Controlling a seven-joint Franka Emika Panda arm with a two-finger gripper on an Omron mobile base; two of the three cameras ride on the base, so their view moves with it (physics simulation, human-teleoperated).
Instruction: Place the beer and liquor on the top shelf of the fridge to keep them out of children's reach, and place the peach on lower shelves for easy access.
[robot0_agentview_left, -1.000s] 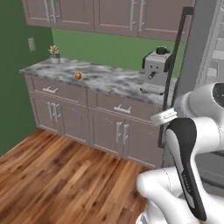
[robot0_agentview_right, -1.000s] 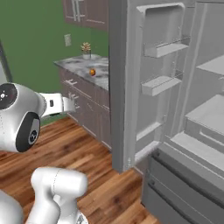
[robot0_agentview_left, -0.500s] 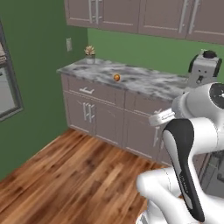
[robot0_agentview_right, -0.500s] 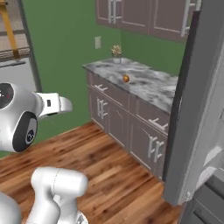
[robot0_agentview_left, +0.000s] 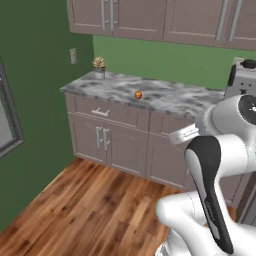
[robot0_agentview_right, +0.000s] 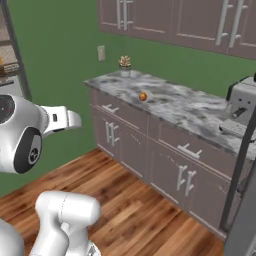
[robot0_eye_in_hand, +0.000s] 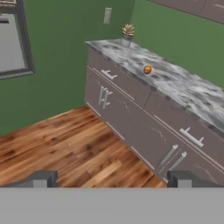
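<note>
Peach (robot0_agentview_left: 138, 94): one, small and orange, lying loose on the marbled surface (robot0_agentview_left: 165, 100), about midway along it, well right of the potted plant (robot0_agentview_left: 99, 66) at the far left corner. Hand (robot0_eye_in_hand: 109, 179): open wide, empty, well short of the surface, over the wood floor (robot0_eye_in_hand: 65, 144). Risks: the round fruit may roll off if a finger nudges it; a low approach could strike the surface edge or the drawer handles (robot0_eye_in_hand: 191, 136); a hard squeeze may bruise it.
</note>
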